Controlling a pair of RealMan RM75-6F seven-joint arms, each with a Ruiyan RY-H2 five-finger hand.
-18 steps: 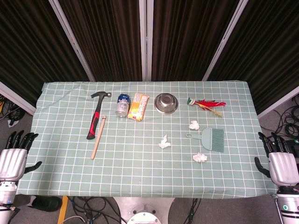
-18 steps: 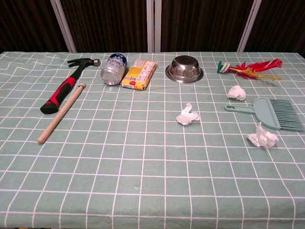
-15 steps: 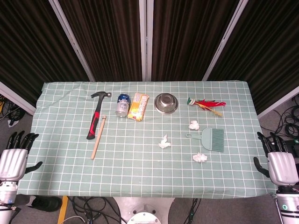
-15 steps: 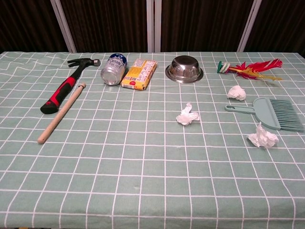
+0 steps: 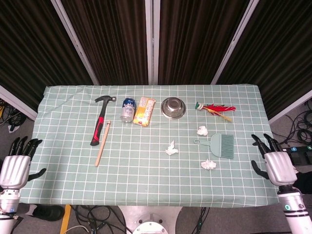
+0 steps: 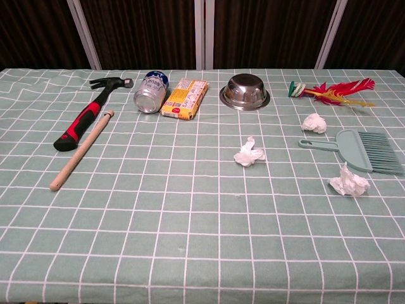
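My left hand (image 5: 15,165) hangs beside the table's left front corner, fingers apart and empty. My right hand (image 5: 273,162) hovers over the table's right edge, open and holding nothing; nearest to it are the teal brush (image 5: 220,145) (image 6: 364,149) and a crumpled paper ball (image 5: 208,164) (image 6: 348,182). Two more paper balls (image 5: 202,130) lie at mid-table (image 5: 171,148) (image 6: 249,153) and above the brush (image 6: 314,123). Neither hand shows in the chest view.
Along the far side lie a red-and-black hammer (image 5: 101,118) (image 6: 87,113), a wooden stick (image 5: 103,142) (image 6: 81,151), a can on its side (image 5: 127,108) (image 6: 150,92), a yellow packet (image 5: 144,111) (image 6: 184,97), a steel bowl (image 5: 173,107) (image 6: 245,91) and a red feather toy (image 5: 216,108) (image 6: 329,90).
My right hand has moved left, from beside the table to over its right edge. The left hand has barely shifted. Nothing on the table moved.
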